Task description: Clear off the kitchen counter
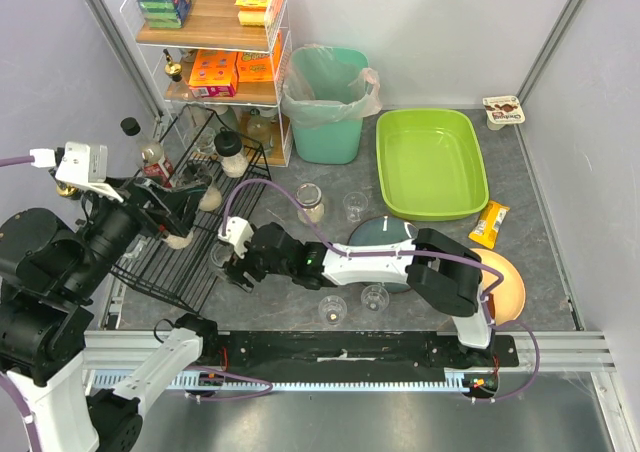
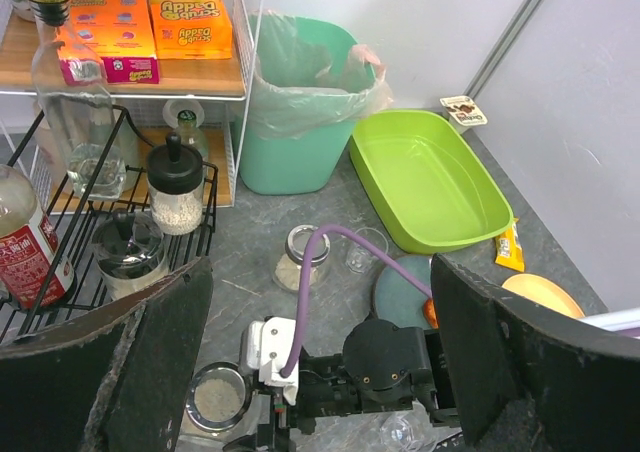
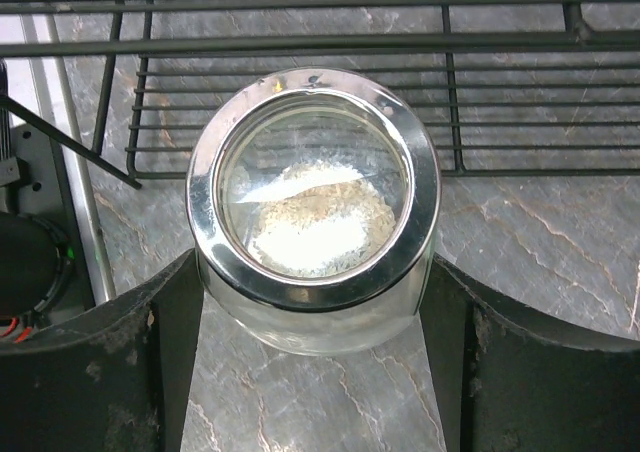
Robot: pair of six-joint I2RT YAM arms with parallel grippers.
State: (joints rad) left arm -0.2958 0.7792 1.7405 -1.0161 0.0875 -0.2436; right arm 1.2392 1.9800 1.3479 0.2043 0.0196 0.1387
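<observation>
Clearly the clearing is only partly done. On the mottled dark-grey tabletop [image 1: 540,202], much lies to the right of the black wire rack [image 1: 175,262]: a second glass jar with pale filling [image 1: 311,204], three clear plastic cups [image 1: 354,206], a dark round plate [image 1: 385,234], an orange plate [image 1: 505,282], a yellow snack bar [image 1: 489,224] and a small pudding cup [image 1: 503,110]. Bottles and a black-lidded jar [image 2: 175,187] stand inside the rack.

Just at the rack's near edge, above the tabletop, hangs a glass jar with a steel rim [image 3: 315,212]. The jaws of the right arm [image 1: 350,262] are wide but pressed against both its sides. The jaws of the left arm [image 1: 100,237], over the rack, are fully spread and hold nothing.

Far right of the rack, the lime-green plastic tub [image 1: 430,167] holds nothing yet. I judge the rack's wires, so close to the gripped jar, could catch it.
</observation>
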